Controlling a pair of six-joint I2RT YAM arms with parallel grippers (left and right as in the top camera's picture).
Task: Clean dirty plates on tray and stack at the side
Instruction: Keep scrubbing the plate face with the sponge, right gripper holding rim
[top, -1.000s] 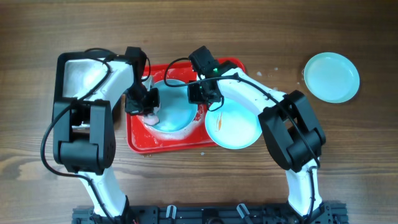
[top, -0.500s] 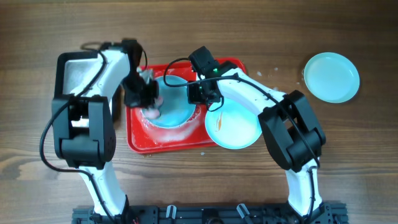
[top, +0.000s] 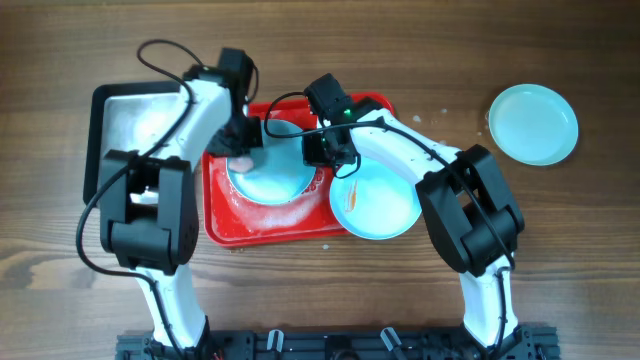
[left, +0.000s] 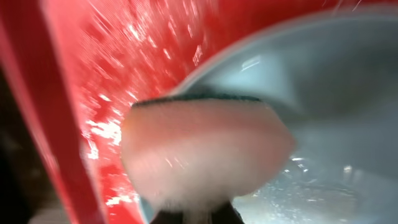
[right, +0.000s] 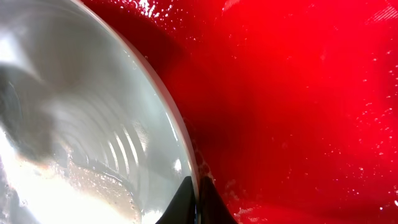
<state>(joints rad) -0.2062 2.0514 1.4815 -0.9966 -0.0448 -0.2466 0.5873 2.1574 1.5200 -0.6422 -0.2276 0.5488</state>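
Brown wooden table (top: 580, 280), grain running side to side. Carries a red tray (top: 222, 225) near the middle, wet with suds. Carries a black-rimmed silver pan (top: 120, 120) just left of the tray, perhaps touching it. Bears one pale blue plate (top: 533, 123) well apart at the far right. Bears a second pale blue plate (top: 385, 210), smeared orange, at the tray's right edge, seemingly overlapping the rim.

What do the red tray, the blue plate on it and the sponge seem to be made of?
The tray looks like glossy red plastic, with wet highlights. The plate seems smooth pale-blue plastic or melamine, thin-rimmed. The sponge is soft foam, pinkish, sudsy, with a green scouring layer.
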